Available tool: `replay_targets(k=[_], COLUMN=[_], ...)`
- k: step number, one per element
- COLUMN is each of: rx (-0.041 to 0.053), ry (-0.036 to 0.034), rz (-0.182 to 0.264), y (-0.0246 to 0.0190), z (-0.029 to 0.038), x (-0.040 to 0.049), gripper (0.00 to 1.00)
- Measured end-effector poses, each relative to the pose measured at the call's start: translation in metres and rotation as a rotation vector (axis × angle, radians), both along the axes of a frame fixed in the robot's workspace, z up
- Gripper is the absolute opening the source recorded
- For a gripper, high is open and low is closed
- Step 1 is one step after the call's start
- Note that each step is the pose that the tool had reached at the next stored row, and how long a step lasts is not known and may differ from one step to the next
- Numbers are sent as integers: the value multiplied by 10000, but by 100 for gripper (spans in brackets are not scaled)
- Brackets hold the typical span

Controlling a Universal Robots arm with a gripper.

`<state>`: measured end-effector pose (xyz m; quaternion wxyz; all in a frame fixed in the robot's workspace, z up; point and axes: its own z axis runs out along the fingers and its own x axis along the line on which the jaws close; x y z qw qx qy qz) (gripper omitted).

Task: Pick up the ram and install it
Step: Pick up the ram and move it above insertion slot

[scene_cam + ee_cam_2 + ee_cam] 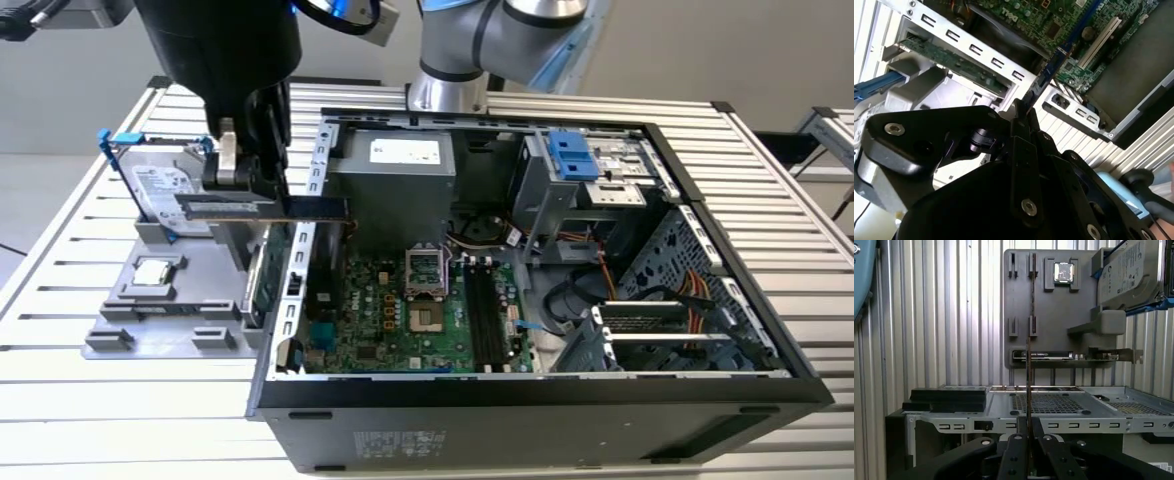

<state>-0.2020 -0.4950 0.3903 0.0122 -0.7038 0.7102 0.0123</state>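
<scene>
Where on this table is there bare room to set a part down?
Bare table slats lie on the exterior view's left, in front of the grey holder, and right of the case. Crowded: the holder itself and the case edge, where the end effector grips the ram.

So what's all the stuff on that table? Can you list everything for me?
table: one, silver, slatted, under everything
computer case: one, black, open, on the table
motherboard: one, green, inside the case
holder: one, grey, on the table beside the case, at the exterior view's left
hard drive: one, silver with blue clips, standing in the holder
processor chip: one, silver, lying on the holder
expansion card: one, green, on edge in the holder
ram: two, one dark with a gold edge, held level between holder and case, the other standing in the holder
gripper: one, black, shut on the ram
robot arm: one, grey and blue, behind the case
</scene>
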Motion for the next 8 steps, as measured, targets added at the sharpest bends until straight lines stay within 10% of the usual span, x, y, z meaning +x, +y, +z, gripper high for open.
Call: replay_targets(k=[8], rx=[1], ry=[0], rz=[1], y=[3], z=[0], x=[75], gripper=[0])
